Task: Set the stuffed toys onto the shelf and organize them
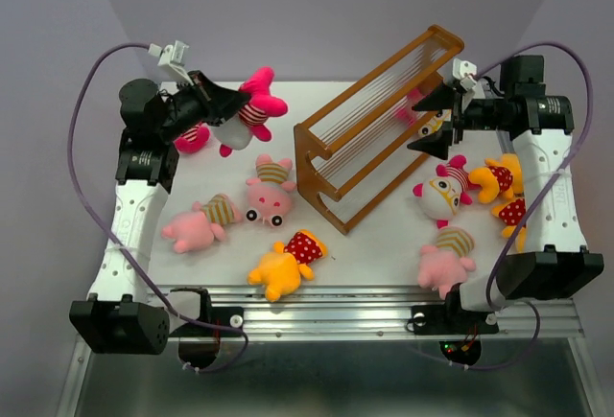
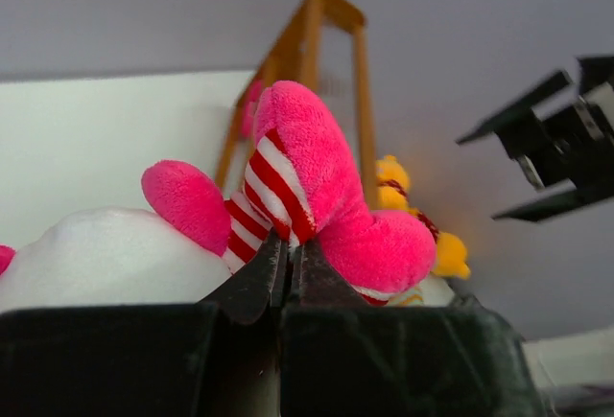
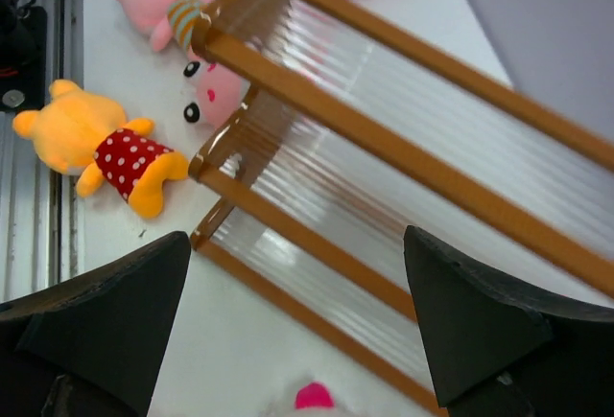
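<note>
Left wrist view: left jaws are pinching the striped shirt of a hot-pink toy (image 2: 317,168) — pressed together on the fabric. Right jaws are hanging spread wide over the shelf (image 3: 384,149) — it's sitting diagonally mid-counter (image 1: 374,244), other toys (image 1: 259,201) lying around it.

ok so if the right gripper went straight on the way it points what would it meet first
The shelf. The open right gripper faces its thin rods, and the wrist view shows nothing in between. Which tier it meets first is hard to judge.
</note>
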